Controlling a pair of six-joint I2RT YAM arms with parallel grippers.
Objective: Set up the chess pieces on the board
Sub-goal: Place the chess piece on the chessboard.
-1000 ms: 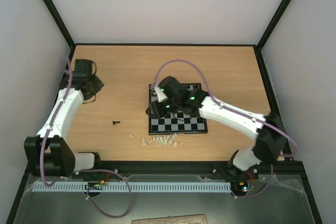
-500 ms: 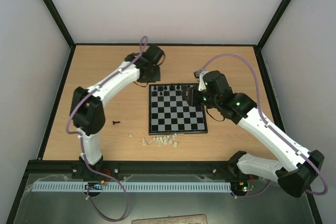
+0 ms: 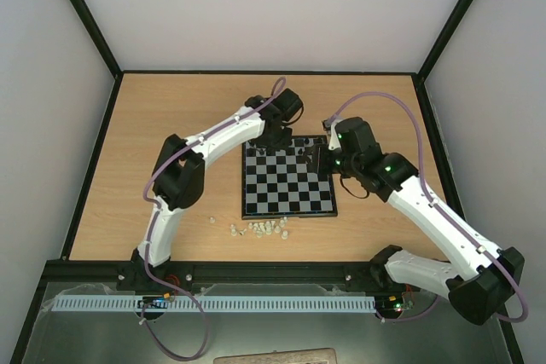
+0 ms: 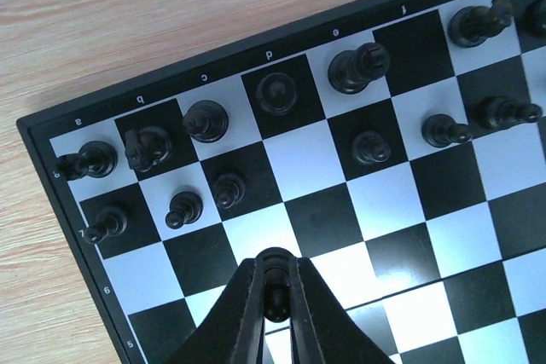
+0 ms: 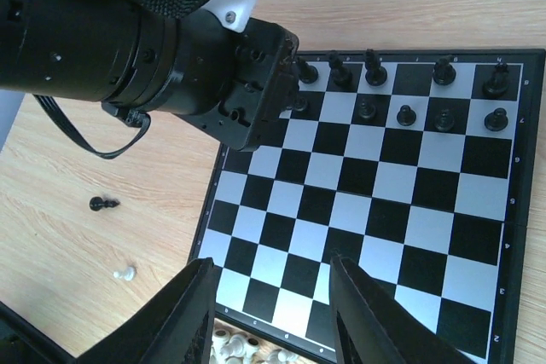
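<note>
Your left gripper (image 4: 275,272) is pinched almost shut on one tiny black plastic chessman (image 4: 275,294). It holds the piece over the small black-and-grey checkered chessboard (image 4: 299,159), just short of the pawn row on the a–d side. The board lies flat near the middle of the light wooden counter (image 3: 171,125). Other black chessmen (image 4: 205,121) stand in the two rows along its far edge, with some squares there unfilled. Your right gripper (image 5: 271,266) hangs over the board's near half, its fingers spread wide with nothing between them. A stray black chessman (image 5: 102,204) lies on the counter left of the board. A cluster of whitish translucent chessmen (image 3: 260,229) sits just beside the board's near edge.
</note>
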